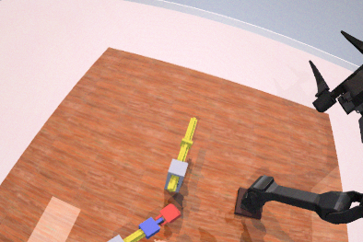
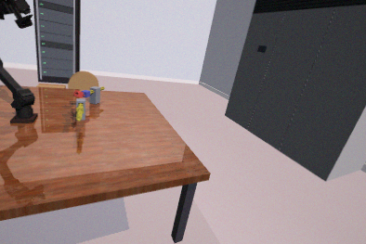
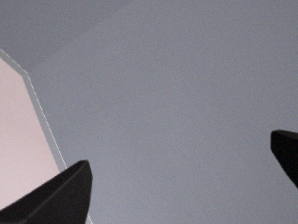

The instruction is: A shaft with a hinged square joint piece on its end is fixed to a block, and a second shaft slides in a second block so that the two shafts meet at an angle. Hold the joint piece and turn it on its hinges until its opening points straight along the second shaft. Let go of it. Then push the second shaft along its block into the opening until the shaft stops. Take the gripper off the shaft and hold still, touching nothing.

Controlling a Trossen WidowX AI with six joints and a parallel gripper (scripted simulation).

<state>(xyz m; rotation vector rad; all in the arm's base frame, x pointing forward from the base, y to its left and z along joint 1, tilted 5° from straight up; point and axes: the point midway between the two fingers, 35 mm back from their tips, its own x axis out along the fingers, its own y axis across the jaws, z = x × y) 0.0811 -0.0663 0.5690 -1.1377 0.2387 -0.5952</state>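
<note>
While the gripper [image 1: 336, 68] hangs high at the far right, jaws spread and empty, the red joint [image 1: 169, 213] waits untouched.

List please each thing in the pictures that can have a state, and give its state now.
Gripper: open, holding nothing, raised far from the parts.
Red joint piece: untouched, on the fixed shaft's end.
Sliding yellow shaft: in its grey block, not inserted in the joint piece.
</note>
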